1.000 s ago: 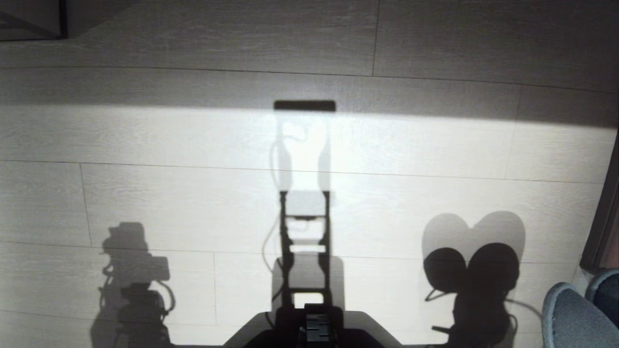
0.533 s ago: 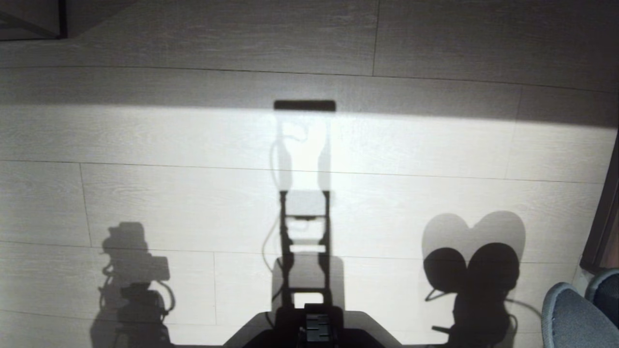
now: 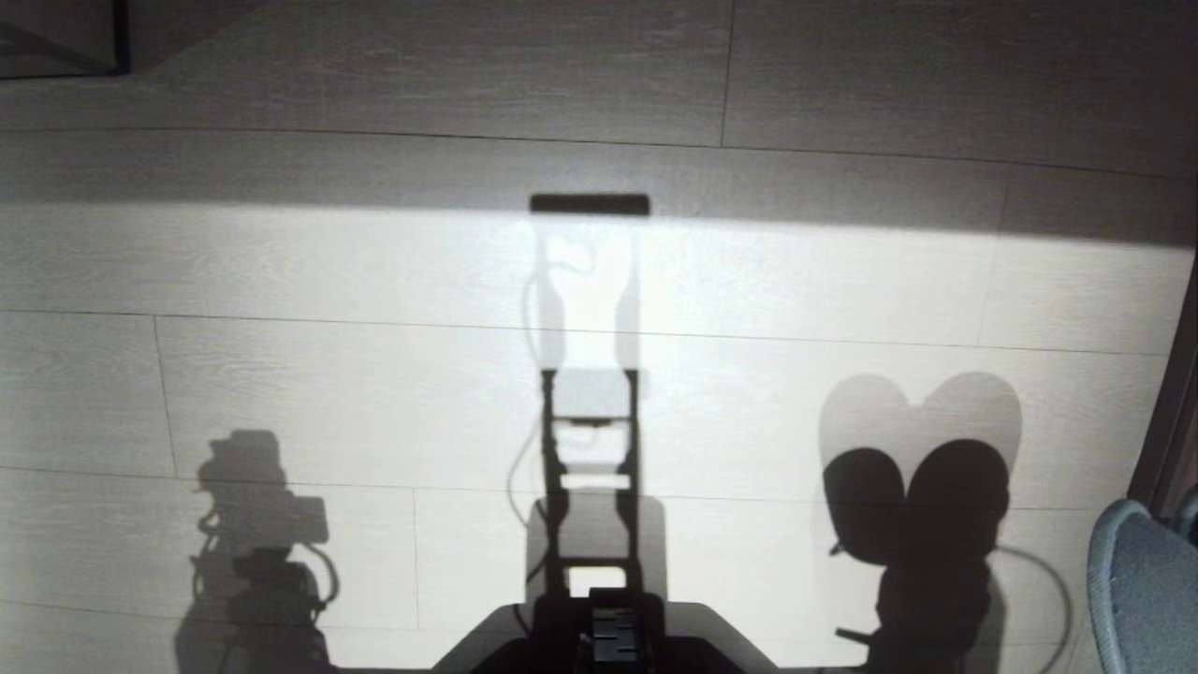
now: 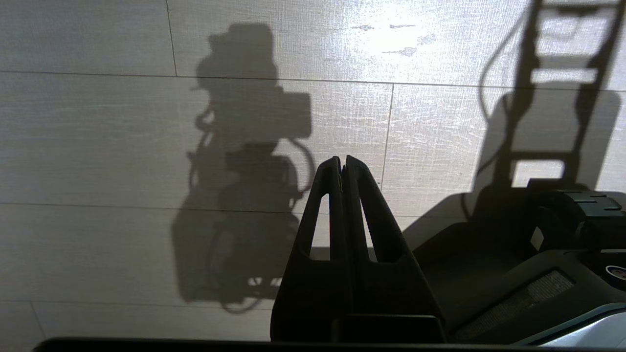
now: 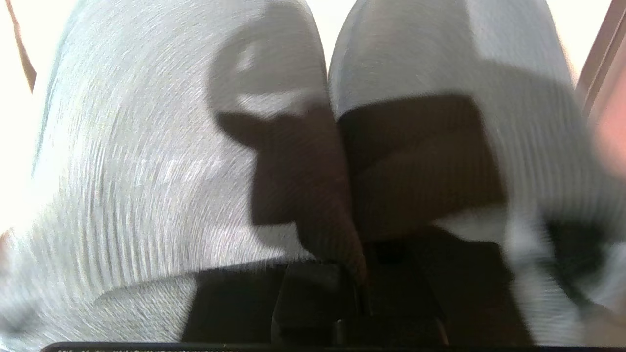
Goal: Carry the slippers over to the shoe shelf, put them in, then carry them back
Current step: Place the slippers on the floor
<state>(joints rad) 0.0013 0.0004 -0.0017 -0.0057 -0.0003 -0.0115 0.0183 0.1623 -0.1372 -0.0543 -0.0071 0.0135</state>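
Note:
The slippers, grey-blue ribbed fabric in this light, fill the right wrist view side by side: one (image 5: 146, 171) and the other (image 5: 464, 63), toes away from the camera. My right gripper (image 5: 359, 288) is shut on their inner edges, which are pinched together. Most of its fingers are hidden under the fabric. In the head view only a rounded edge of a slipper (image 3: 1137, 590) shows at the bottom right corner. My left gripper (image 4: 342, 164) hangs shut and empty over the floor. The shoe shelf is out of view.
Pale wood-grain floor (image 3: 374, 393) with strong light and shadows of my arms, my torso and the slippers. A dark furniture corner (image 3: 56, 37) sits at the far left. A dark brown upright edge (image 3: 1170, 440) runs along the right side. My base (image 3: 608, 646) is at the bottom.
The slippers have slid further toward the right edge of the head view, and their shadow on the floor has moved up. The left arm has not moved.

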